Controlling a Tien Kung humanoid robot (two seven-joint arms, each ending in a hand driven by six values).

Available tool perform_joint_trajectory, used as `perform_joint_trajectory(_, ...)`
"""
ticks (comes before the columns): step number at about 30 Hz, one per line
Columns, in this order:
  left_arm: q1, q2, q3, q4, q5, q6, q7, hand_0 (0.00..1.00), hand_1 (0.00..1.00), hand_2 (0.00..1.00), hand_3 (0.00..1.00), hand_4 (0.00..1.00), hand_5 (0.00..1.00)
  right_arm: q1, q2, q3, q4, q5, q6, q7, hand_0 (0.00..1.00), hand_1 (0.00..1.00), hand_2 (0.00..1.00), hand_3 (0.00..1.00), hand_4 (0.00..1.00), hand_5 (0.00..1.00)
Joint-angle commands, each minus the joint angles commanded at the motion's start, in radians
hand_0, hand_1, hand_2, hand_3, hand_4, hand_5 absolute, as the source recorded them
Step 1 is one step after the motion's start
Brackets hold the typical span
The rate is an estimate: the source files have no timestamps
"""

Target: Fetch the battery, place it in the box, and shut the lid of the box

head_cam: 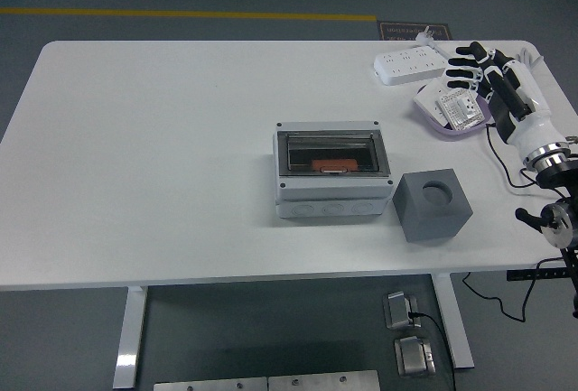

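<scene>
Right hand (477, 68) hovers at the table's (163, 156) far right, fingers spread, holding nothing. Just under and left of it: a shallow dish (435, 109) with a small device. Power strip (408, 64) just left. Box (330, 171), lid shut, orange item inside, well nearer-left; grey cube (433, 205) beside the box.

Box (333, 181) lid is tinted: only an orange-red shape (330, 165) shows through, too dim to identify. Right hand (476, 68) overlaps the tray (431, 106); contents under the fingers hidden, label print too small to read. Right arm cut off by the right edge. Power strip (408, 65) cable runs out of view behind the hand.
</scene>
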Motion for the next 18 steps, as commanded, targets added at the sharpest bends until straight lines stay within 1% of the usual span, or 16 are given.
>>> perform_joint_trajectory(8,-0.001,-0.001,-0.013,0.0,0.013,-0.001,0.005,0.456,0.574,0.544,0.54,0.325,0.002,0.0,0.0,0.005,0.007,-0.016,-0.004,-0.008,0.608,0.622,0.64,0.639,0.856,0.695)
perform_joint_trajectory(18,0.021,-0.011,-0.046,0.0,0.045,-0.003,0.024,0.456,0.573,0.543,0.54,0.326,0.002,-0.003,-0.007,0.018,0.016,-0.023,-0.007,-0.014,0.61,0.622,0.643,0.639,0.856,0.696)
